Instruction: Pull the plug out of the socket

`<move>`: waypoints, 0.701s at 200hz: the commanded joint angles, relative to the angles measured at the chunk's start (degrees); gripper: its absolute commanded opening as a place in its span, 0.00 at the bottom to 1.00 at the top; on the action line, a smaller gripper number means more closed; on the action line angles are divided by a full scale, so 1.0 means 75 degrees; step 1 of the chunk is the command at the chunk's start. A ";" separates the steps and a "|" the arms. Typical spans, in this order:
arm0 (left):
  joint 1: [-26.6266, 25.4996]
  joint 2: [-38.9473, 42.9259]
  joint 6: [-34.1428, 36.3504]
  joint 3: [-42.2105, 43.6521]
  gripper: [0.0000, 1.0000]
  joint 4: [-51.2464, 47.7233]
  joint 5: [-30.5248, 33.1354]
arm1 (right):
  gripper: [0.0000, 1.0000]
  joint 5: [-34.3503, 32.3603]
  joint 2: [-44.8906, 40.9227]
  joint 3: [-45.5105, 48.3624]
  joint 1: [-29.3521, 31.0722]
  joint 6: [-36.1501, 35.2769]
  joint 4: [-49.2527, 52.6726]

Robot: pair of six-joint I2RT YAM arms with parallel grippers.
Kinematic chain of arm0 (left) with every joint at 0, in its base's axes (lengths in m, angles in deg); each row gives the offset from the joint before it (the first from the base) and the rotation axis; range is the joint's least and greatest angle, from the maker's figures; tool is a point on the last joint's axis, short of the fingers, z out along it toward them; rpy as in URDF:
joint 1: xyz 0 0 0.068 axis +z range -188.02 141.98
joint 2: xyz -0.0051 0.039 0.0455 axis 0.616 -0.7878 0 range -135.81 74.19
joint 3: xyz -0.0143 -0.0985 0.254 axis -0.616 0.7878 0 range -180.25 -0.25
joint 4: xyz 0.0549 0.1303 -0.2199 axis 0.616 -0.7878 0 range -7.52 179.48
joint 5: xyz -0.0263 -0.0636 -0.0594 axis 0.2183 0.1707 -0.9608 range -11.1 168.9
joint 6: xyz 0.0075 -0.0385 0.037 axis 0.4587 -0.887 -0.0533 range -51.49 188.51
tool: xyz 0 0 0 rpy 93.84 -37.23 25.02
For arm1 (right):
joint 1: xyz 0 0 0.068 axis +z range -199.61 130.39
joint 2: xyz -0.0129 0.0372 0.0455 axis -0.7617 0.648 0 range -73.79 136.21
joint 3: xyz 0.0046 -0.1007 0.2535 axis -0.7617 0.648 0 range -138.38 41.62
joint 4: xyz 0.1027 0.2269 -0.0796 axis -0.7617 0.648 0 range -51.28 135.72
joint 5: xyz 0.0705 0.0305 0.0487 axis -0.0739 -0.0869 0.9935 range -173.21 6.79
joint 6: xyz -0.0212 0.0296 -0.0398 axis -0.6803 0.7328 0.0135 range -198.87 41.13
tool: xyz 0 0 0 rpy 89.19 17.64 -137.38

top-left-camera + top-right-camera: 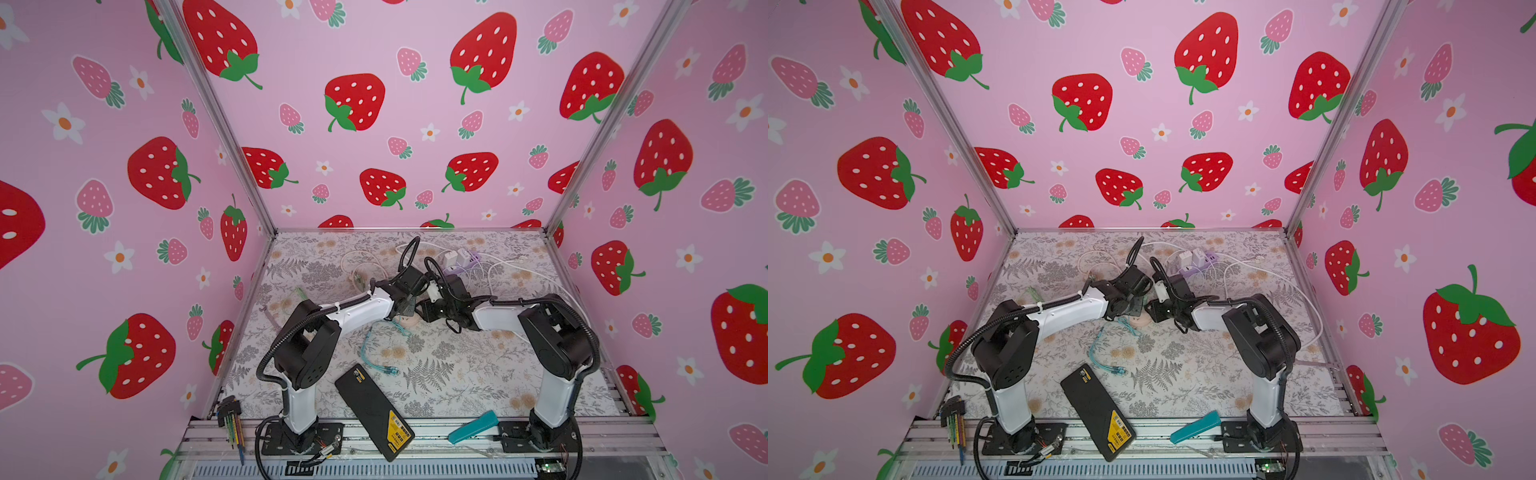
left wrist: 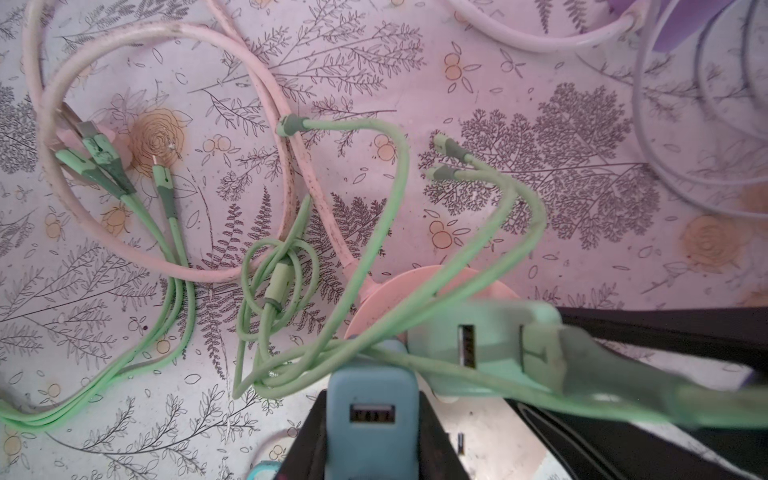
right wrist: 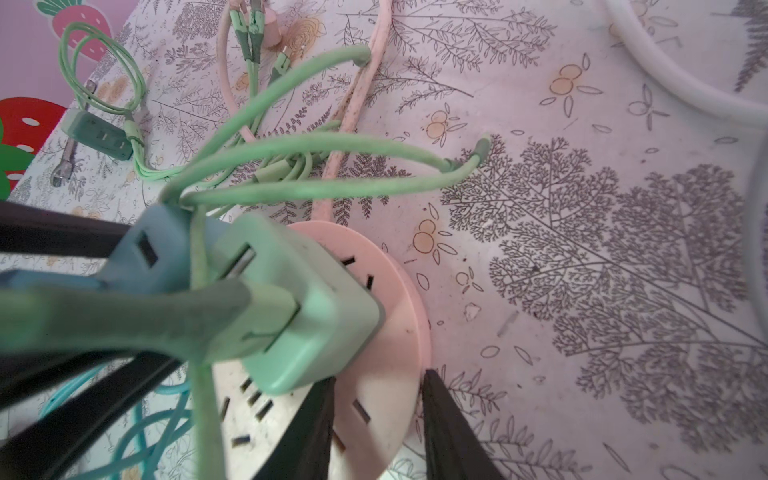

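**Left pincer closed on the blue plug, right one open at the pink socket, mid-table**

The table (image 1: pixel 457 374) is covered by a pale cloth printed with grey ferns and orange flowers, and it looks grubby in spots. 3 walls (image 1: pixel 415 124) of pink paper with red strawberries and white flowers close it in on the left, far and right sides. Aluminium posts (image 1: pixel 223 124) stand at the 2 far corners.

The round pink socket (image 3: pixel 386 291) lies flat near the middle of the table, where the 2 arms meet. The left gripper (image 2: pixel 371 436) is closed on the blue plug (image 2: pixel 371 386), with 1 black finger on each side of it. I cannot tell whether its prongs sit in the socket. The right gripper (image 3: pixel 380 386) is open at the socket's rim. The green plug (image 3: pixel 307 299) stands in the socket just beside the blue one. Green cables (image 2: pixel 390 187) loop over the cloth beyond it, and a pink cord (image 2: pixel 166 37) curls from the socket toward the far left.

At the far side a purple power strip (image 1: pixel 471 261) carries white adapters, and white cables (image 2: pixel 540 43) lie around it. Nearer than the socket lies a teal cable (image 1: pixel 365 347). A black case (image 1: pixel 374 411) with a yellow label overhangs the near rail. A teal tool (image 1: pixel 473 427) rests on that rail to its right. A set of hex keys (image 1: pixel 230 413) hangs at the near left corner.
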 commanded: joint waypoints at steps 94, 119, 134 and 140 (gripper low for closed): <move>0.0530 0.0743 -0.0655 0.0430 0.07 0.0785 -0.2173 | 0.37 -0.0927 0.0948 0.0296 0.0006 -0.0308 0.2162; 0.0590 0.0842 -0.0741 0.0464 0.07 0.0841 -0.2317 | 0.37 -0.1063 0.1078 0.0190 0.0025 -0.0356 0.2314; 0.0611 0.0863 -0.0750 0.0470 0.07 0.0821 -0.2353 | 0.37 -0.1138 0.1115 0.0155 0.0043 -0.0379 0.2378; 0.0614 0.0881 -0.0753 0.0480 0.07 0.0818 -0.2347 | 0.37 -0.1171 0.1118 0.0153 0.0048 -0.0390 0.2385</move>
